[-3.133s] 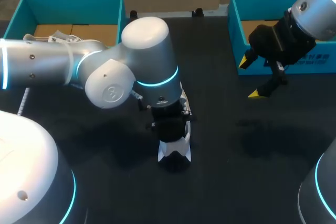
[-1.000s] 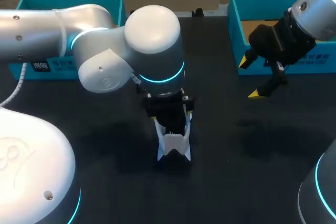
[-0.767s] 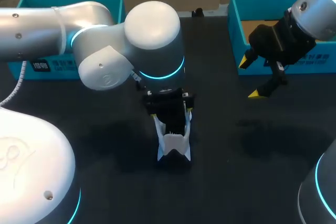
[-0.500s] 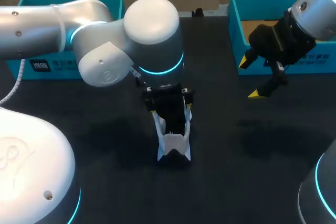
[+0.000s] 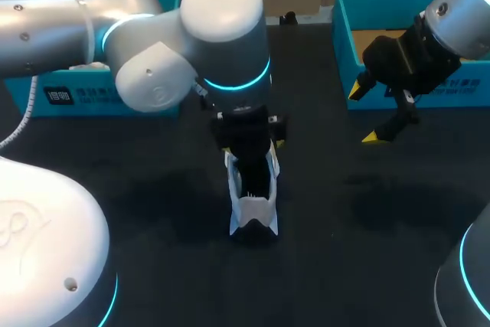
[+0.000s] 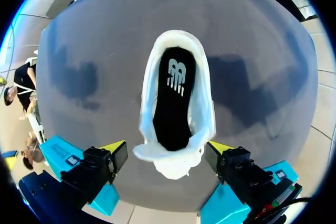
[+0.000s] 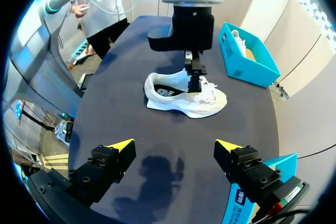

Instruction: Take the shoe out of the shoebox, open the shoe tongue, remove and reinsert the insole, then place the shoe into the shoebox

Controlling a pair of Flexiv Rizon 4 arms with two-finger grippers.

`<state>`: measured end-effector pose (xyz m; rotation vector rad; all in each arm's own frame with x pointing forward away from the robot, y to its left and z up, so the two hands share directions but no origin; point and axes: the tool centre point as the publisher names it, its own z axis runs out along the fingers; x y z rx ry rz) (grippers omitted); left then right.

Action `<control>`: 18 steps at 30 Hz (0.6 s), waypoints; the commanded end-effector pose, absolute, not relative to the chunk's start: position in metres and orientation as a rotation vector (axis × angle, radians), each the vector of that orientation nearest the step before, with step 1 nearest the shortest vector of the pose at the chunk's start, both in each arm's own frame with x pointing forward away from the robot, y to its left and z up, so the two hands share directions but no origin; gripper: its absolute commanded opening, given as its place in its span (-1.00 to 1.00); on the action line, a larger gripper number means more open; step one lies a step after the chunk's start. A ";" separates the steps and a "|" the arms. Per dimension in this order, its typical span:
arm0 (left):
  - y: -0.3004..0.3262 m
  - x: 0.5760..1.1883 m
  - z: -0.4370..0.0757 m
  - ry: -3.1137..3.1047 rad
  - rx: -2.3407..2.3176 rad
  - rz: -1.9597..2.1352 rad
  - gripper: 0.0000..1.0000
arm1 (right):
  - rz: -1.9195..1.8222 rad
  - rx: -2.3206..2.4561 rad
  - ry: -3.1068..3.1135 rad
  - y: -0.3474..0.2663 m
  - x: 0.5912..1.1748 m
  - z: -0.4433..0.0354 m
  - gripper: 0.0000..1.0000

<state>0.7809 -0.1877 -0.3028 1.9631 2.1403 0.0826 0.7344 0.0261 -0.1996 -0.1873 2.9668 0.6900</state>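
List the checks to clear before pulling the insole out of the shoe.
1. Shoe standing on the table, outside any box: ok.
2. Insole inside the shoe, uncovered: ok.
3. Left gripper open, over the shoe: ok.
4. Right gripper open, apart from the shoe: ok.
5. Tongue pulled fully back: cannot tell.
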 end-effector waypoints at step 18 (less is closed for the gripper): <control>-0.183 0.814 -0.305 2.182 2.009 0.101 -0.22 | 0.687 -0.186 2.968 0.027 0.735 -0.201 1.00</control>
